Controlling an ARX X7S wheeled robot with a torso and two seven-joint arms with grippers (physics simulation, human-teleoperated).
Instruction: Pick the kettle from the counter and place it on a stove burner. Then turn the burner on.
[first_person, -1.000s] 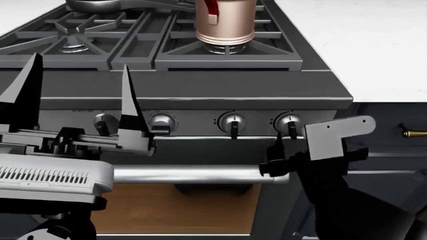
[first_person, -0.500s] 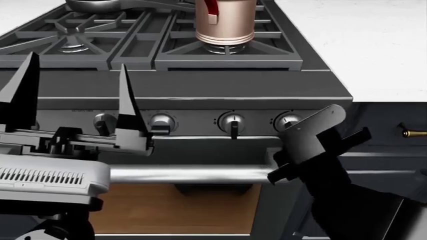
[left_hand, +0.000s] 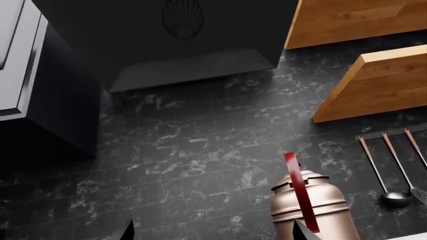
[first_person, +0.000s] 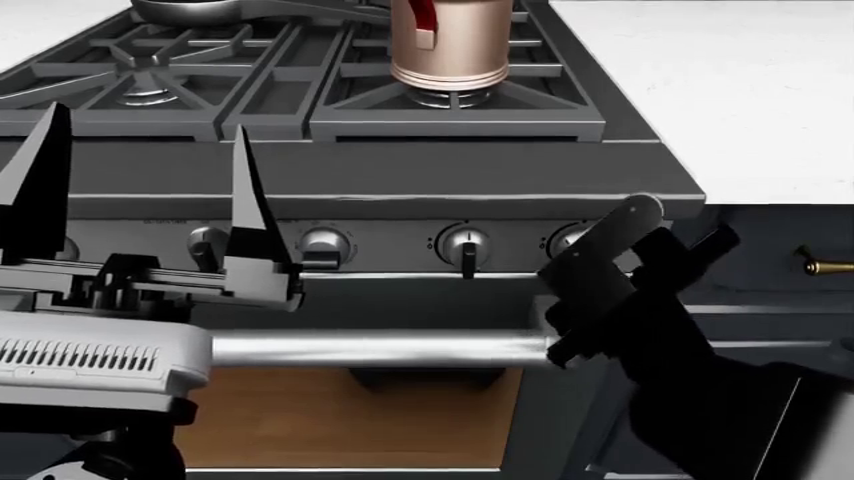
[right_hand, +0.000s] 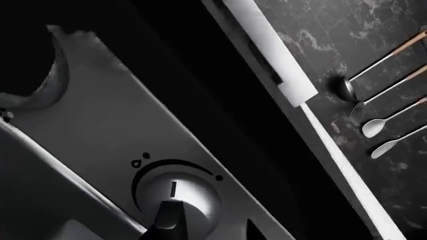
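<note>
The copper-pink kettle (first_person: 450, 45) with its red handle stands upright on the front right stove burner (first_person: 454, 97). It also shows in the left wrist view as the kettle (left_hand: 307, 205). The white counter (first_person: 721, 90) lies to the stove's right. My right gripper (first_person: 587, 270) is at the rightmost burner knob (first_person: 567, 240) on the front panel, with its wrist rolled over. In the right wrist view the gripper (right_hand: 212, 227) has narrowed fingers at the knob (right_hand: 177, 192), whose black lever is turned from straight down. My left gripper (first_person: 147, 118) hangs open and empty in front of the stove, fingers pointing up.
A metal frying pan (first_person: 200, 8) sits on a rear burner. At least four more knobs line the panel, the nearest (first_person: 463, 243) just left of my right gripper. The steel oven handle (first_person: 387, 348) runs below them. Utensils (right_hand: 380, 120) hang on the back wall.
My right wrist has rolled counter-clockwise at the rightmost knob over the last second, covering the knob's lever. The left arm has drifted slightly left. The kettle has not moved.
</note>
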